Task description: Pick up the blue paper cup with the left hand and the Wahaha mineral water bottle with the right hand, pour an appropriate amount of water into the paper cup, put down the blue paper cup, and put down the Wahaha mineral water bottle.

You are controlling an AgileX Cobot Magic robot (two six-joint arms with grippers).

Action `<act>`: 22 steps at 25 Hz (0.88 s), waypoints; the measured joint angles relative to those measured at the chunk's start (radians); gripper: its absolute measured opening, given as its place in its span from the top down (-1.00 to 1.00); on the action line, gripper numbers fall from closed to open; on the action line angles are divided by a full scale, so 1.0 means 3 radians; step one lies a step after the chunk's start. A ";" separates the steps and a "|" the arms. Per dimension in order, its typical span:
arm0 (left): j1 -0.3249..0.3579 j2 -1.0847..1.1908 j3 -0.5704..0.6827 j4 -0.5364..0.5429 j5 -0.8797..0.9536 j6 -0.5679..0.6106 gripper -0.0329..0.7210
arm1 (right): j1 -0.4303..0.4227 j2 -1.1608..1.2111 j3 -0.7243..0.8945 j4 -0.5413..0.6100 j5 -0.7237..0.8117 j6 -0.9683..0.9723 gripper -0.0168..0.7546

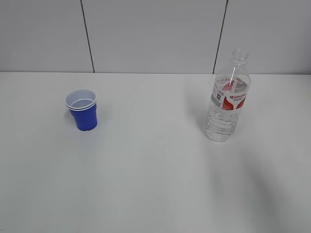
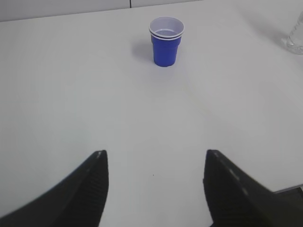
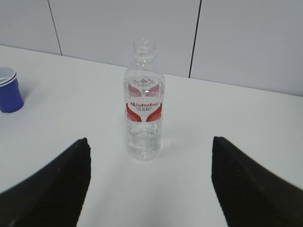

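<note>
The blue paper cup (image 1: 82, 110) stands upright on the left of the white table, white inside with a double rim; it also shows in the left wrist view (image 2: 166, 40) and at the left edge of the right wrist view (image 3: 9, 90). The Wahaha mineral water bottle (image 1: 227, 97) stands upright on the right, uncapped, with a red-and-white label; the right wrist view shows it (image 3: 144, 104) straight ahead. My left gripper (image 2: 154, 156) is open and empty, well short of the cup. My right gripper (image 3: 149, 142) is open and empty, short of the bottle. Neither arm shows in the exterior view.
The white table (image 1: 155, 184) ends at a grey panelled wall (image 1: 155, 34) behind the cup and bottle. The bottle's base shows at the right edge of the left wrist view (image 2: 296, 38).
</note>
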 joint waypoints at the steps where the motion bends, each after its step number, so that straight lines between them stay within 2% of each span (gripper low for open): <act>1: 0.0000 0.0000 0.0000 0.0000 0.0000 0.0000 -0.36 | 0.0000 -0.0135 -0.0025 0.0000 0.0176 0.0000 -0.58; 11: 0.0000 0.0000 0.0000 0.0000 0.0000 0.0000 -0.36 | 0.0000 -0.1018 -0.0067 0.0000 0.1705 0.0000 -0.58; 22: 0.0000 0.0000 0.0000 0.0000 0.0000 0.0000 -0.36 | 0.0000 -0.1111 -0.0388 -0.0038 0.2707 0.0002 -0.57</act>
